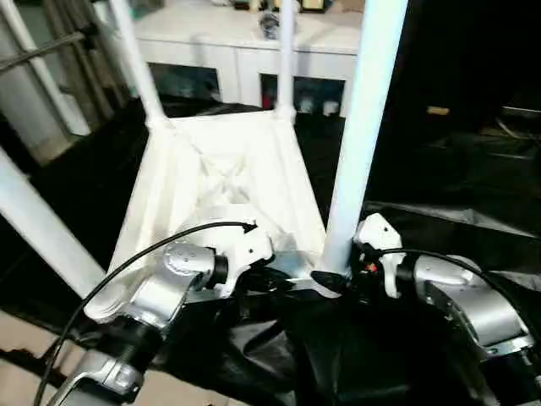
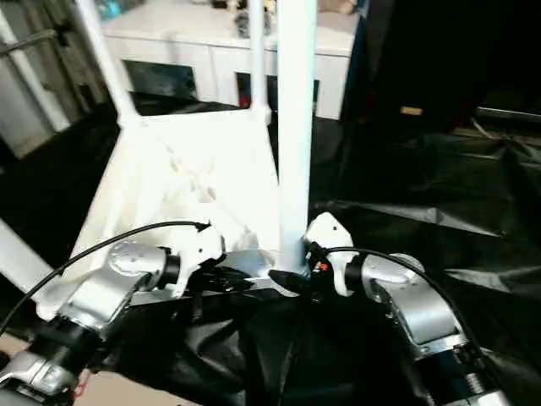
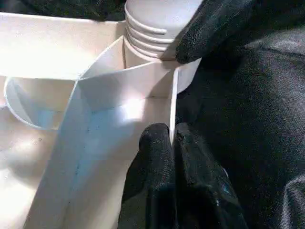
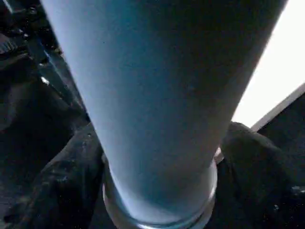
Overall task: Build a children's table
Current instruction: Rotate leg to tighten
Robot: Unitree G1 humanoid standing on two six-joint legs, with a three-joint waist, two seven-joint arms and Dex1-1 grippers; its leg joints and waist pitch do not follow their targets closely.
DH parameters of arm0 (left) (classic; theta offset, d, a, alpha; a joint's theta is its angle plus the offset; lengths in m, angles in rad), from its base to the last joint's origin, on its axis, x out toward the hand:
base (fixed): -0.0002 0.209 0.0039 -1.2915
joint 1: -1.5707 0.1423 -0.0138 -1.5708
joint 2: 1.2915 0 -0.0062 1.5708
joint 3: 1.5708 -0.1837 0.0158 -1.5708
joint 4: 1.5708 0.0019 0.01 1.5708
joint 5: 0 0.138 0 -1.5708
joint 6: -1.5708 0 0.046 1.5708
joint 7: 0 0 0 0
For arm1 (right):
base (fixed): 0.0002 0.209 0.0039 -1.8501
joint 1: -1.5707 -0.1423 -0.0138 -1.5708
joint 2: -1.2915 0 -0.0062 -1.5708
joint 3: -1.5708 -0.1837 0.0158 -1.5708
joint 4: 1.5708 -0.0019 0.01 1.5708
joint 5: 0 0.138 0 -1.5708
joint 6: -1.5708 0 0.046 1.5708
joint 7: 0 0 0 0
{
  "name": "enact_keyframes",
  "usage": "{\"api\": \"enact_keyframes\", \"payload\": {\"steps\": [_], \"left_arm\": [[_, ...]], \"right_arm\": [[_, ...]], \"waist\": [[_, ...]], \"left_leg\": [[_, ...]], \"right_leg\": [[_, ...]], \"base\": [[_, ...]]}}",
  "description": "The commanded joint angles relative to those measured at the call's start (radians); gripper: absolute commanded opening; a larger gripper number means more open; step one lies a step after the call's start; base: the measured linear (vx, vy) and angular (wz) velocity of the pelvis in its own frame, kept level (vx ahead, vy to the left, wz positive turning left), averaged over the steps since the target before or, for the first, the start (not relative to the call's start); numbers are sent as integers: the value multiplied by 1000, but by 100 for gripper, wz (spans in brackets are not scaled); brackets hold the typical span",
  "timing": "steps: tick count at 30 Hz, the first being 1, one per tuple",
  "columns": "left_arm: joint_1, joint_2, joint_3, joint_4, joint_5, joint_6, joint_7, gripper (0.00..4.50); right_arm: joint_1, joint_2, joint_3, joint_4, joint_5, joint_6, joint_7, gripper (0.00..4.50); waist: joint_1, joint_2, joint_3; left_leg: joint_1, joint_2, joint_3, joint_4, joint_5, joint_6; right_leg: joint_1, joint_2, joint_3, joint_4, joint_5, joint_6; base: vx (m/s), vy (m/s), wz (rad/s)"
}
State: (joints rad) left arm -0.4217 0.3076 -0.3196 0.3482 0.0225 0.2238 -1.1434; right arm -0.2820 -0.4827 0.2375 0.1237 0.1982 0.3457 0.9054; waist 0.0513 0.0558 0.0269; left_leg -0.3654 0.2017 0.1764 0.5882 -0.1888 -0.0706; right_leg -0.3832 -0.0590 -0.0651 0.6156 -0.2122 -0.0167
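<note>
The children's table top lies upside down on the black drape, ribbed underside up. Legs stand in its far left, far right and near left corners. The near right leg rises upright from its corner socket. My right gripper is shut around this leg's base, whose tube sits between the black fingers. My left gripper is shut on the top's thin rim wall beside that socket. The leg's ribbed end shows there, with a right finger against it.
A white cabinet with glass doors stands behind the work table. The crumpled black drape spreads to the right and front. A grey stand pole leans at the far left, and pale floor shows at the lower left.
</note>
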Motion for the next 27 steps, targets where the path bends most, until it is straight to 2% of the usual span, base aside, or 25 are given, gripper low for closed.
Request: {"api": "enact_keyframes", "payload": {"steps": [1, 2, 3, 4, 5, 6, 9, 10, 12, 15, 16, 18, 19, 20, 21, 23, 27], "left_arm": [[43, 14, 3, 22, -14, 35, 5, 0], [44, 15, 3, 21, -14, 36, 5, 0], [54, 20, 5, 7, -20, 47, 10, 0], [57, 22, 6, 1, -23, 53, 13, 0], [60, 23, 8, -4, -26, 60, 15, 0], [65, 23, 11, -14, -29, 72, 18, 0], [68, 12, 28, -25, -29, 97, 58, 0], [58, -4, 39, -15, -21, 100, 98, 0], [13, -70, 64, 27, -5, 123, 214, 0], [-18, -107, 69, 56, 3, 133, 270, 0], [-51, -146, 67, 91, 17, 134, 327, 0], [-81, -180, 58, 124, 31, 129, 367, 0], [-89, -190, 53, 134, 35, 127, 375, 0], [-98, -204, 41, 146, 40, 109, 377, 0], [-100, -207, 38, 149, 40, 105, 376, 0], [-109, -218, 18, 162, 48, 78, 361, 0], [-97, -191, -2, 148, 33, 7, 277, 0]], "right_arm": [[-20, 1, 0, 21, -21, -11, -8, 340], [-20, 1, 1, 23, -22, -12, -8, 340], [-25, 8, 6, 43, -29, -27, -6, 334], [-28, 14, 7, 55, -32, -33, -7, 327], [-32, 21, 7, 66, -32, -38, -9, 307], [-35, 32, 3, 79, -31, -42, -19, 307], [-44, 78, -17, 128, -34, -52, -79, 283], [-49, 107, -30, 159, -40, -55, -133, 283], [-67, 197, -65, 248, -52, -54, -295, 278], [-85, 249, -86, 300, -58, -45, -381, 274], [-108, 300, -103, 352, -69, -33, -474, 274], [-130, 344, -107, 397, -85, -25, -551, 274], [-138, 357, -104, 410, -93, -25, -573, 274], [-147, 375, -95, 424, -104, -35, -591, 274], [-149, 379, -94, 425, -104, -39, -591, 274], [-155, 400, -92, 429, -97, -62, -575, 330], [-150, 376, -102, 391, -73, -75, -488, 364]], "waist": [[8, -32, -43], [7, -30, -41], [7, -35, -42], [5, -35, -40], [3, -35, -39], [-2, -38, -40], [-12, -38, -37], [-14, -48, -37], [-15, -46, -34], [-13, -45, -34], [-11, -39, -30], [-11, -37, -32], [-10, -40, -31], [-8, -36, -32], [-8, -38, -31], [-7, -37, -31], [1, -33, -36]], "left_leg": [[-2, 27, -12, -61, -142, 74], [-1, 27, -11, -62, -146, 74], [-1, 27, -11, -61, -149, 73], [-1, 28, -11, -62, -154, 72], [-2, 27, -11, -63, -157, 71], [-2, 27, -12, -65, -163, 66], [-4, 26, -13, -67, -170, 60], [-4, 25, -12, -67, -171, 59], [1, 22, -12, -68, -191, 41], [9, 23, -12, -69, -209, 26], [18, 24, -9, -71, -234, 17], [18, 23, -14, -76, -253, -2], [18, 25, -15, -78, -262, -5], [18, 25, -16, -78, -266, -4], [18, 26, -16, -79, -273, -4], [16, 25, -16, -80, -279, 0], [14, 28, -16, -79, -256, 10]], "right_leg": [[44, -79, 46, -82, -195, -176], [43, -79, 46, -85, -207, -173], [44, -81, 47, -84, -221, -169], [42, -82, 46, -86, -231, -169], [42, -82, 46, -88, -242, -166], [42, -81, 45, -87, -258, -164], [41, -80, 45, -90, -262, -165], [42, -79, 44, -91, -269, -162], [37, -80, 45, -98, -334, -147], [33, -79, 47, -103, -368, -138], [23, -79, 51, -108, -366, -149], [27, -79, 48, -107, -368, -145], [28, -80, 49, -106, -358, -143], [29, -80, 49, -106, -353, -143], [30, -81, 50, -106, -347, -140], [32, -83, 51, -108, -345, -135], [34, -83, 53, -103, -297, -145]], "base": [[0, 0, 0], [0, 0, 0], [0, 0, 0], [0, 0, 0], [0, 0, 0], [0, 0, 0], [0, 0, 0], [0, 0, 0], [0, 0, 0], [0, 0, 0], [0, 0, 0], [0, 0, 0], [0, 0, 0], [0, 0, 0], [0, 0, 0], [0, 0, 0], [0, 0, 0]]}}
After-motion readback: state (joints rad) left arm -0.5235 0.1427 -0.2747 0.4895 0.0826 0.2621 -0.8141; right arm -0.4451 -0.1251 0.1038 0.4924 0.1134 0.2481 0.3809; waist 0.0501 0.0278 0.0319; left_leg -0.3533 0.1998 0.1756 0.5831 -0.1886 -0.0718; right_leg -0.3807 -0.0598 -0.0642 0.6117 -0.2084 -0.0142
